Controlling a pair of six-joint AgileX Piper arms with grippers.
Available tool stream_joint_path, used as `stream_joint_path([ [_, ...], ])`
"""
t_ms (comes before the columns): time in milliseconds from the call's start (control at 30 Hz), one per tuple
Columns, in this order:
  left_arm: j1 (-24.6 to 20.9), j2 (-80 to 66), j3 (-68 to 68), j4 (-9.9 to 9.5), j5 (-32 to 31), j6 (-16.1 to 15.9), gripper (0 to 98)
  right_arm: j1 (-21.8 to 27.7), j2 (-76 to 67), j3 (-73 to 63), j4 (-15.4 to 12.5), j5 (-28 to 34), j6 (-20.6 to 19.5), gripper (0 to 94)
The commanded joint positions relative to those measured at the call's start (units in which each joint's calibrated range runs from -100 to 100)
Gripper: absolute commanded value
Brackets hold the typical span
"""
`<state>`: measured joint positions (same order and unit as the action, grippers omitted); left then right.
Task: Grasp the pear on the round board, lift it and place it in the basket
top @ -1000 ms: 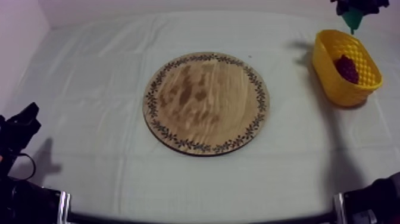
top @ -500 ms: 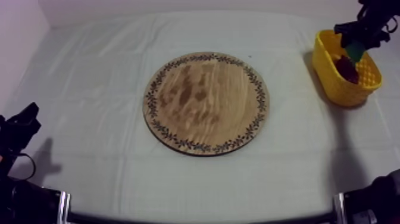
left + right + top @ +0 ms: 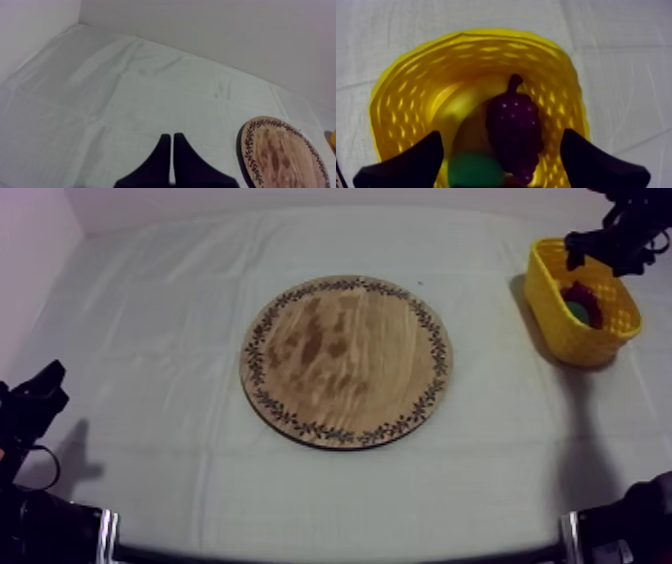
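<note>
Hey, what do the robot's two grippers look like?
Both are plain black with no markings visible. The left gripper has two smooth fingers, wide at the base and tapering to narrow tips. The right gripper has the same broad, pointed shapes.
</note>
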<state>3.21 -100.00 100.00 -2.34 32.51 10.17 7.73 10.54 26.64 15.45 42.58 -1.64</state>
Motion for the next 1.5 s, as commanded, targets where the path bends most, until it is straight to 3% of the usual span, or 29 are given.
stream_joint_path([
  [0,0.0,0.0,0.0,0.02,0.0,0.0,0.1,0.1,-2.6,2.5,0.5,-3.0,-0.2,66.5],
  [300,0.0,0.0,0.0,0.02,0.0,0.0,0.1,0.9,-17.2,14.8,1.5,-10.6,0.1,66.5],
  [467,0.0,0.0,0.0,0.02,0.0,0.0,0.1,1.2,-28.8,25.9,0.3,-14.9,2.0,64.0],
  [833,0.0,0.0,0.0,0.02,0.0,0.0,0.1,-4.2,-59.9,51.3,-2.7,-14.0,4.7,56.0],
  [1167,0.0,0.0,0.0,0.02,0.0,0.0,0.1,-7.8,-87.0,67.5,-10.0,-7.9,10.5,47.3],
  [1300,0.0,0.0,0.0,0.02,0.0,0.0,0.1,-7.4,-93.0,70.3,-13.9,-5.9,12.7,39.7],
  [1467,0.0,0.0,0.0,0.02,0.0,0.0,0.1,-6.6,-98.1,71.1,-16.8,-3.9,12.1,28.1],
])
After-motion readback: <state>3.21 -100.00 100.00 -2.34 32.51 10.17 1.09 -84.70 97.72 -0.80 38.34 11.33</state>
